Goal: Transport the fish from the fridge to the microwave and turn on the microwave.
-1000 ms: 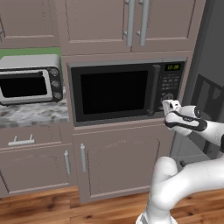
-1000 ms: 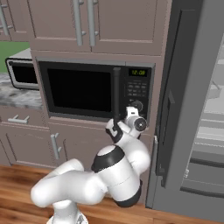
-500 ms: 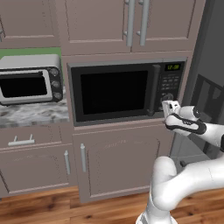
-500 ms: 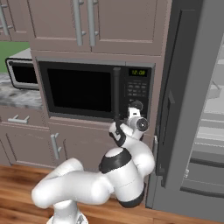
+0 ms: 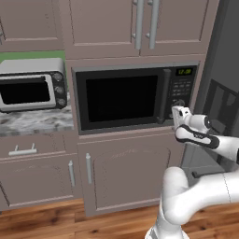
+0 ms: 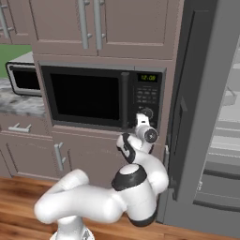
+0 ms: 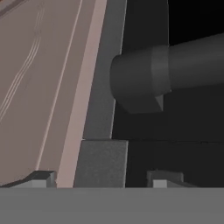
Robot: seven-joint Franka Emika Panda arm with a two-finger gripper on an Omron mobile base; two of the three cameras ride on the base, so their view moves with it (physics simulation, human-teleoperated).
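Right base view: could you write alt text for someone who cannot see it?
A white robot arm reaches up to the lower right corner of a black built-in microwave, its hand just below the round knob. The microwave door is closed and its green display is lit. To the right stands a dark grey fridge with its door open, pale shelves showing inside.

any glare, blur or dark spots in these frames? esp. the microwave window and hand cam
Left base view: flat even render lighting, no glare; the microwave window is uniformly black, nothing readable inside. Right base view: same, green display sharp, the fridge interior evenly pale. Hand view: very close to the microwave handle, so surfaces look soft and low in detail; the upper right is pure black.
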